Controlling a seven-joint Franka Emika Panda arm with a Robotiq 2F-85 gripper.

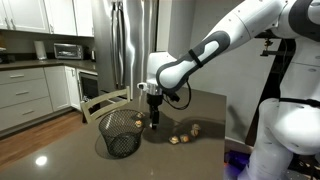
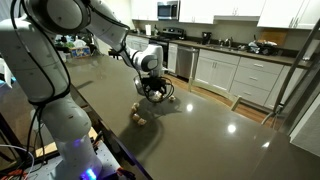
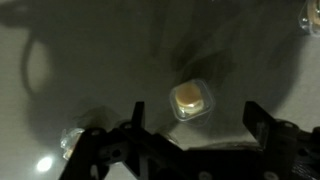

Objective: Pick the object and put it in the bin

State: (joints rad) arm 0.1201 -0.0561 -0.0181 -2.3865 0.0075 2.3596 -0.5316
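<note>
Saw the pincer (image 3: 193, 112) wide open in the wrist view, with its two dark fingers (image 3: 136, 130) far apart and nothing held between them. Saw it hanging low over the table (image 1: 205, 108) in an exterior view, but could not tell touching from just above. Found the object (image 3: 190, 97) right below, a small tan lump lying flat on the dark top, in the gap between the fingers and touching neither one.

Looked for a long side on the lump and found none worth the name: about as wide as tall, a little square with soft round corners. Pointed no special way, then. Sat only a bit turned against the line from finger to finger. Seemed easy to pinch from nearly any side.

Moved outward and met the bin (image 1: 120, 142), a black wire basket standing upright just beside the pincer. Noticed a pale spot through the mesh, but could not tell it for a piece inside or just a glint. Farther out, on the side away from the bin, spotted more tan pieces (image 1: 176, 140) lying loose on the table.

Judged the job as barely begun: lined up over the lump, but not yet gripped and not yet lifted. Left to do: go down, close on the lump, lift, carry over the rim, let go.
</note>
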